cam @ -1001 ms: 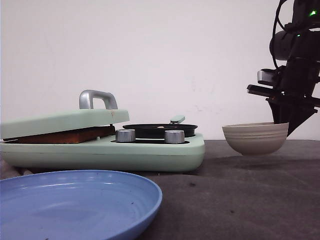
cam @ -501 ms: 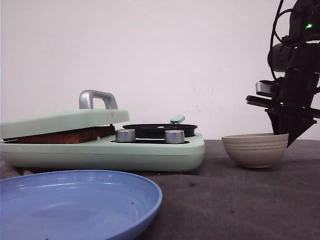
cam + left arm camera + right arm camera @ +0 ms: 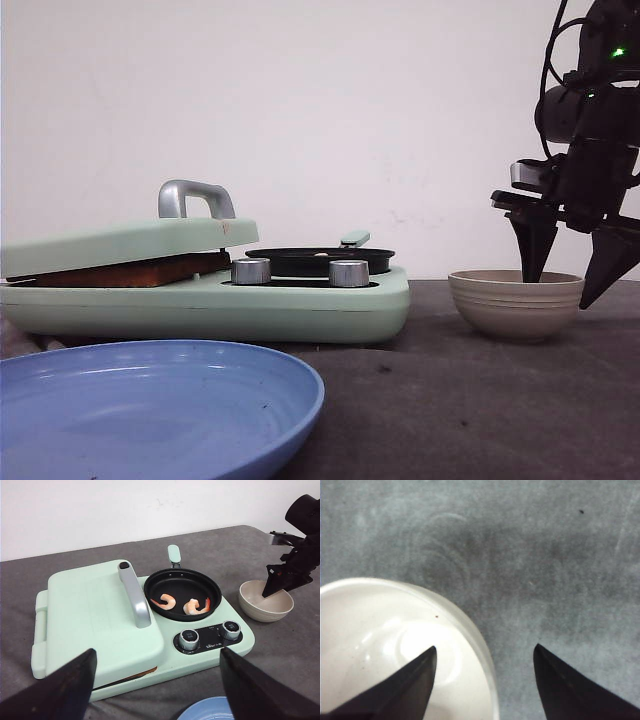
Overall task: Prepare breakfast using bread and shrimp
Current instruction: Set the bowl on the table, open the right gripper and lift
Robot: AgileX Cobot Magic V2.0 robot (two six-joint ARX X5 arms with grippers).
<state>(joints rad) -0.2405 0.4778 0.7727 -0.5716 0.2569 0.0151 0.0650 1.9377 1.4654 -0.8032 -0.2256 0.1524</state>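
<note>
The pale mint-green breakfast cooker with its hinged griddle lid (image 3: 205,290) hides most of the bread: in the front view only a thin golden-brown crust edge (image 3: 130,271) shows in the gap under the lid, at about 9 o'clock from the 2 silver knobs (image 3: 300,272), so the slice count cannot be made out. From the left wrist view that same gap is a dark slit with a sliver of brown. The round blue plastic plate (image 3: 150,410) is cut off at the lower left corner of the front view, and only a blue sliver of it peeks in on the left wrist view.

Now the shrimp (image 3: 182,604): 2 curled pieces, orange-pink with whitish flesh, lie side by side in the small black round frying pan (image 3: 200,582) set in the cooker, near each other but apart (the front view shows only the pan rim, not its contents).

The right gripper (image 3: 568,265) is spread wide, holding nothing, with 1 dark finger inside the beige ribbed ceramic bowl (image 3: 515,305) and the other outside its wall; the right wrist view confirms the rim passes between the 2 fingers. The bowl sits on the dark grey cloth table (image 3: 480,400), at 3 o'clock from the cooker.

The left gripper (image 3: 157,680) is also spread wide and empty, its fingers cut off by the picture's edge.
</note>
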